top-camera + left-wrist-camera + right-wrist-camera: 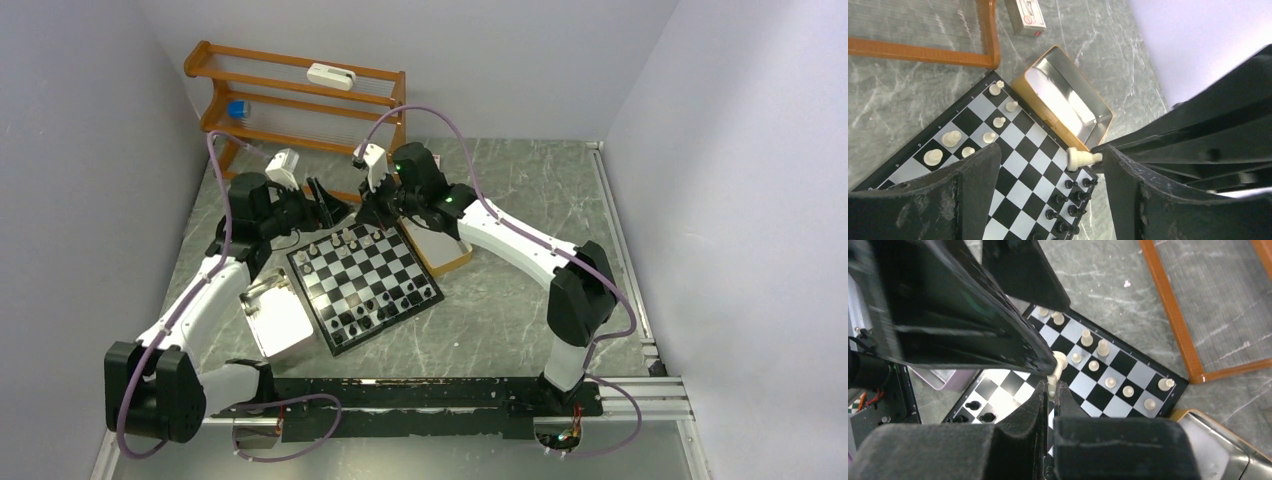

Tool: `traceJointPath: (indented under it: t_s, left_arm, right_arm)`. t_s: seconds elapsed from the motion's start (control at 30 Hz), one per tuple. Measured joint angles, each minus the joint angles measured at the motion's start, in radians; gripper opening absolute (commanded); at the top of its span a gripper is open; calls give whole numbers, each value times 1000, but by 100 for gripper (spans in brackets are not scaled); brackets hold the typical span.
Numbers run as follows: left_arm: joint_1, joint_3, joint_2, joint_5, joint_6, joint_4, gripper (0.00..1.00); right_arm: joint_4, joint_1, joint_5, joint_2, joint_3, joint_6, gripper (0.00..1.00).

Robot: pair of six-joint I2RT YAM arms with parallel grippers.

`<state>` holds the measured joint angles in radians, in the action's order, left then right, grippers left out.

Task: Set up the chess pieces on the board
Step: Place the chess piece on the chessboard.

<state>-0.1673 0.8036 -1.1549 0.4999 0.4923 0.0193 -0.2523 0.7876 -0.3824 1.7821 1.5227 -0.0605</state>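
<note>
Cream-white chess piece [1082, 158] is hanging sideways above the black-and-silver checked board [1020, 162], clenched in the right gripper [1050, 387]; the left gripper [1048, 160] is gaping near it. A mistimed handover could be dropping it onto the standing cream figures [951, 137].

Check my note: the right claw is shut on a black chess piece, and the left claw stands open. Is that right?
One detail is wrong: the chess piece in the right claw is cream-white, not black. The right wrist view shows it pinched between the fingertips. The rest is right: the right claw is shut on it, and the left claw stands open.
</note>
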Motion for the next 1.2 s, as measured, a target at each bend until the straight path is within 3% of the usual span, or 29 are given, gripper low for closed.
traceJointPath:
  t_s: [0.2,0.47,0.7,0.73,0.77,0.8,1.0,1.2]
  left_arm:
    - [2,-24,-60,24,36,42,72]
    - [2,-35,-60,21,38,56,75]
    - [2,8,-47,-88,-38,-85,84]
    - [0,17,-33,-121,-56,-121,85]
    - [0,23,-11,-157,-74,-151,96]
    - [0,24,15,-190,-91,-176,98]
    - [0,24,262,-373,-210,-286,98]
    - [-4,-7,481,-507,-301,-327,98]
  right_arm:
    - [-7,7,5,1,21,23,0]
    - [-8,8,16,4,21,45,0]
    - [-72,9,50,100,122,20,0]
    - [-101,9,76,134,174,6,0]
    - [-109,8,85,150,196,-2,0]
    - [-145,8,109,181,243,-15,0]
    - [-327,8,240,363,502,-92,0]
    - [-452,8,358,478,616,-153,0]
